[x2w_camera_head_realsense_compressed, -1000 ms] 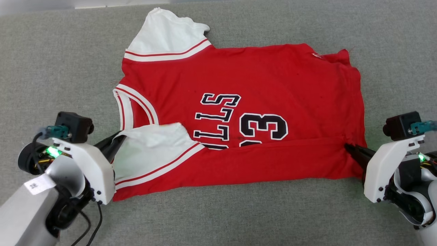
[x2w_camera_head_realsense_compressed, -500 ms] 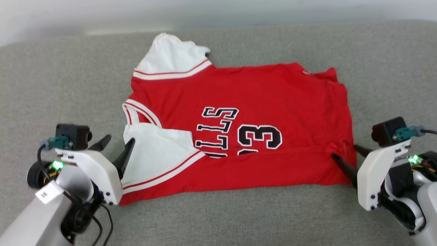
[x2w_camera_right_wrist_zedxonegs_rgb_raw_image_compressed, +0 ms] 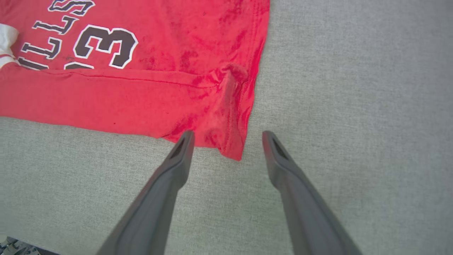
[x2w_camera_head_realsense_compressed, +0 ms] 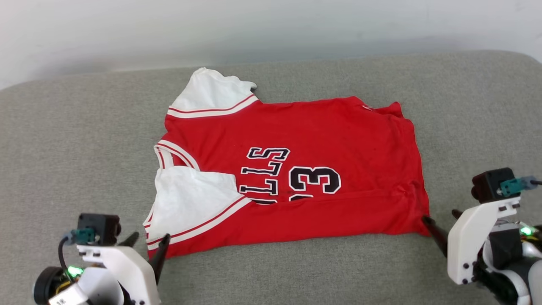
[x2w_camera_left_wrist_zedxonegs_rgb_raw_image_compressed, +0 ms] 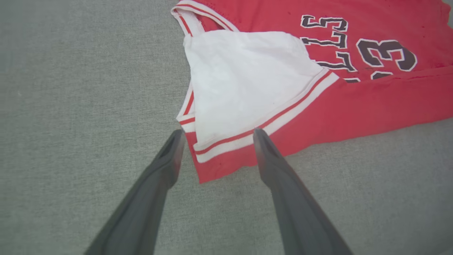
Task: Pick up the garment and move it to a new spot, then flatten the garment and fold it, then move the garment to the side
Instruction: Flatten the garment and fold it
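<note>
While the garment (x2w_camera_head_realsense_compressed: 322,140) is lying on the tabletop (x2w_camera_head_realsense_compressed: 63,148), near edge turned over its lettering, folding is seemingly underway. The left claw (x2w_camera_head_realsense_compressed: 150,236) and right claw (x2w_camera_head_realsense_compressed: 440,215) are standing spread and empty by its near corners (soft creased jersey, coarse grey weave); the next fold is probably calling for fresh pinches.

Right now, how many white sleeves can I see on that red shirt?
2. One white short sleeve sticks out at the far edge of the red jersey-style T-shirt; the other white sleeve lies folded over its lettered front at the near edge. Neither is hidden.
</note>
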Controlling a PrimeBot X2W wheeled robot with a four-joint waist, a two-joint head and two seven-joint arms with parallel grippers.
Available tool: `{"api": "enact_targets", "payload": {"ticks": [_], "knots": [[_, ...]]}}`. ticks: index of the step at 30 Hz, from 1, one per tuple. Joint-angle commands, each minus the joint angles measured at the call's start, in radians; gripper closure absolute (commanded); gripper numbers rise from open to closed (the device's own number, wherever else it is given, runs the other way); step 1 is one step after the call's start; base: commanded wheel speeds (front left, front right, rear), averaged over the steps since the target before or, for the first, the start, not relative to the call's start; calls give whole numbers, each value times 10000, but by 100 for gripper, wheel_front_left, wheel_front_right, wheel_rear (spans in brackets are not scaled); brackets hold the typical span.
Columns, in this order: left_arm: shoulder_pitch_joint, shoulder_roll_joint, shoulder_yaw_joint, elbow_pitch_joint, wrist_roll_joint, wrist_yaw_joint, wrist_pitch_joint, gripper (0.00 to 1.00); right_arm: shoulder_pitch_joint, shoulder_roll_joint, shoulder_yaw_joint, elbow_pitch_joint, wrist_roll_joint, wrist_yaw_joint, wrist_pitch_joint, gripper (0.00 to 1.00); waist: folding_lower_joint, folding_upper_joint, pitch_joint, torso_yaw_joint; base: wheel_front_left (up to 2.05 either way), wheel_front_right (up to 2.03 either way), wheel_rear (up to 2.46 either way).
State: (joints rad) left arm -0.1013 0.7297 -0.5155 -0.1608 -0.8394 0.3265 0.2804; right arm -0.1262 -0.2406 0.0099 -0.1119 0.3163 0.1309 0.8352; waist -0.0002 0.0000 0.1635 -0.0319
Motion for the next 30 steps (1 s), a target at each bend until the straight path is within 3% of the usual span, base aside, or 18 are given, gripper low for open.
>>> {"api": "enact_targets", "payload": {"ticks": [1, 7, 12, 17, 22, 25, 26, 30], "knots": [[223, -4, 22, -239, -73, 157, 53, 0, 237, 368, -140, -284, -133, -4, 168, 0, 2, 0, 119, -80, 0, 0, 0], [488, 95, 23, -154, -36, 508, 194, 0, 572, 1037, -393, -1050, -321, -4, 445, 0, 2, 0, 594, -302, 0, 0, 0], [260, 159, 108, 494, 37, 633, 235, 0, 568, 1144, -385, -1272, -413, -4, 361, 0, 2, 0, 1006, -507, 0, 0, 0], [205, 123, -5, 1196, -52, 507, 411, 0, 322, 1198, -280, -1303, -278, -4, 161, 0, 2, 0, 1321, -667, 0, 0, 0], [287, -101, -447, 1843, -366, -6, 844, 3, 209, 1140, -215, -1247, -249, -4, 45, 0, 2, 0, 1471, -720, 0, 0, 0], [382, -368, -780, 2075, -656, -467, 1199, 95, 161, 1045, -177, -1183, -258, -4, -25, 0, 2, 0, 1469, -706, 0, 0, 0], [367, -463, -831, 2083, -732, -587, 1210, 100, 123, 996, -174, -1163, -264, -4, -55, 0, 2, 0, 1435, -682, 0, 0, 0], [238, -472, -690, 1900, -736, -812, 799, 100, 30, 831, -205, -1052, -314, -4, -45, 0, 2, 0, 1166, -538, 0, 0, 0]]}}
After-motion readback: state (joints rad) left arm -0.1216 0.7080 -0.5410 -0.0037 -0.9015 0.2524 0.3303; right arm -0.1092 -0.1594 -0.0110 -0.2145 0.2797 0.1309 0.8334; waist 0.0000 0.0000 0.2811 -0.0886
